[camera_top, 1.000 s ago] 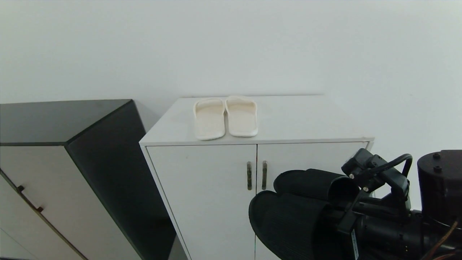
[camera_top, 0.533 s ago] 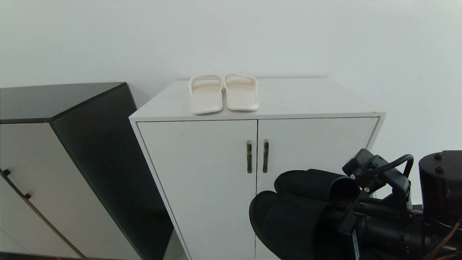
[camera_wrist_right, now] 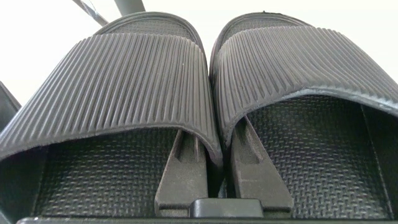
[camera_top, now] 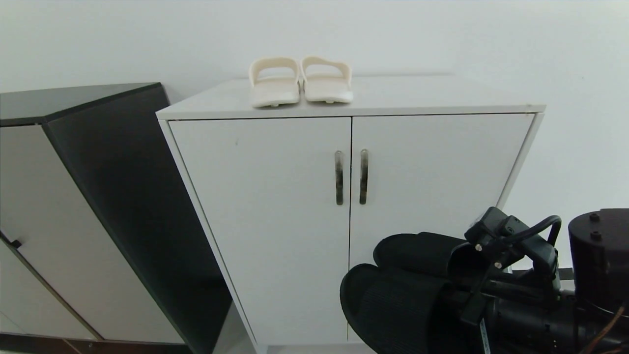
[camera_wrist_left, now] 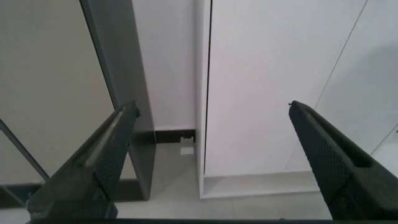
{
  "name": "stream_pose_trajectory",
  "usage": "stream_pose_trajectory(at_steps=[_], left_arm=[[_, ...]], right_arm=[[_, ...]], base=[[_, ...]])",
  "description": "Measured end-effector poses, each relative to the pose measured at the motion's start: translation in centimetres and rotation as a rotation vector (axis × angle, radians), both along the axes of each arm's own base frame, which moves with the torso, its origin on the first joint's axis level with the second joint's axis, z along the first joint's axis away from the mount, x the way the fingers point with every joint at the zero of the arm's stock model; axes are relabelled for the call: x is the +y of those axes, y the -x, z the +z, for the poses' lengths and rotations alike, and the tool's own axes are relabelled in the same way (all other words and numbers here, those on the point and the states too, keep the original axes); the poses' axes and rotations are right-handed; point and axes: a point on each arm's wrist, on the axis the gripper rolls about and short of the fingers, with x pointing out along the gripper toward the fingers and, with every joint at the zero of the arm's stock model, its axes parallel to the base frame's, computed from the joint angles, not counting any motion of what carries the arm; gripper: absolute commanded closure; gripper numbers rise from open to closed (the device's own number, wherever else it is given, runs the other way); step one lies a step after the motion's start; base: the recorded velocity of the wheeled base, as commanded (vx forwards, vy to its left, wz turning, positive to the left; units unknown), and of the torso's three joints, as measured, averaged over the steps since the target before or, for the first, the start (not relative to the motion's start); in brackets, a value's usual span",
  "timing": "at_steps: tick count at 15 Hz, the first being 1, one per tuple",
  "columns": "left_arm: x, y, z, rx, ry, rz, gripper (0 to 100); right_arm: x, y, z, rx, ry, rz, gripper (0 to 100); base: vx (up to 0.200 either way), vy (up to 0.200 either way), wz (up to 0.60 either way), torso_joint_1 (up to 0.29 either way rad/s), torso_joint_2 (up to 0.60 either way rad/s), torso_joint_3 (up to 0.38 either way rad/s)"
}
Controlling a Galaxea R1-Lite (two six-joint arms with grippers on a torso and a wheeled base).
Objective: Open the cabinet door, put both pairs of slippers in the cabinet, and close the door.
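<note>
Slippers (camera_wrist_right: 149, 81), black and ribbed, are clamped by right end effector (camera_wrist_right: 217, 174); left end effector (camera_wrist_left: 212, 109) gapes.

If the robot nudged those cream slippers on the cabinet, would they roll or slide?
The cream slippers lie flat on the cabinet top, so they would probably slide, not roll. They look like thick moulded foam: likely light and only slightly bendy.

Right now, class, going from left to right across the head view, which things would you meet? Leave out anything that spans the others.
black cabinet → cream slippers → black slippers
</note>
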Motion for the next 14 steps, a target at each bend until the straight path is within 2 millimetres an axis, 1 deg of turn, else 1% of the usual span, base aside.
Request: stream_pose_trajectory(at_steps=[2,4,11,12,13,14], left_arm=[[0.0,-0.2,0.0,0.023,-0.001,-0.002,0],[0.0,-0.2,0.1,0.028,-0.004,-0.003,0],[-0.1,0.2,0.1,-0.038,-0.026,-0.023,0],[-0.1,0.2,0.3,-0.042,-0.016,-0.03,0],[-0.1,0.4,1.4,-0.065,0.004,-0.042,0],[-0.1,0.6,3.0,-0.088,0.027,-0.066,0]], right_arm=[[0.0,0.0,-0.1,0.002,0.004,0.001,100],[-0.1,0.0,-0.2,0.004,0.007,0.001,100],[-0.2,0.2,0.0,-0.004,0.005,0.005,100],[-0.2,0.2,0.0,-0.004,0.005,0.005,100],[-0.2,0.2,-0.1,-0.004,0.005,0.005,100],[-0.2,0.2,-0.1,-0.004,0.005,0.007,100]], base=[[0.0,0.0,0.0,-0.022,0.43,0.41],[0.0,0.0,0.0,-0.002,0.19,0.188],[0.0,0.0,0.0,-0.001,0.03,0.018],[0.0,0.0,0.0,0.0,0.0,0.0],[0.0,0.0,0.0,0.0,0.0,0.0],[0.0,0.0,0.0,0.0,0.0,0.0]])
